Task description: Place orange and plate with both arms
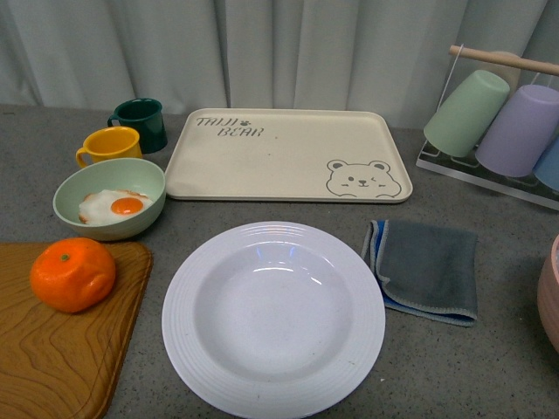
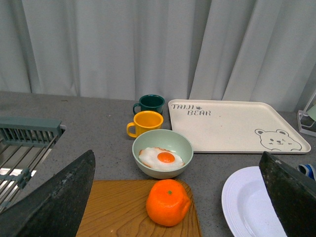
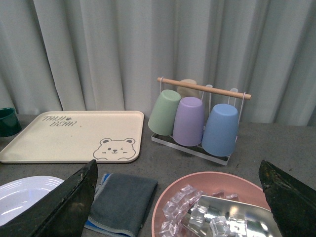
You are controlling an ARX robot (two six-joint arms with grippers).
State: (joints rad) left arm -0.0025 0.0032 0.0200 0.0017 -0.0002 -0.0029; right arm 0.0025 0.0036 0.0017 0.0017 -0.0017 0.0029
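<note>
Two end effectors, left (image 2: 177, 154) and right (image 3: 177, 163), each spread apart and empty; orange (image 1: 72, 274) on wooden board (image 1: 52, 367) left of plate (image 1: 273, 388); advisable: left closes squarely over fruit, right takes plate rim, minding egg bowl (image 1: 131, 229) behind-left of plate, cloth (image 1: 428, 266) just right.
</note>
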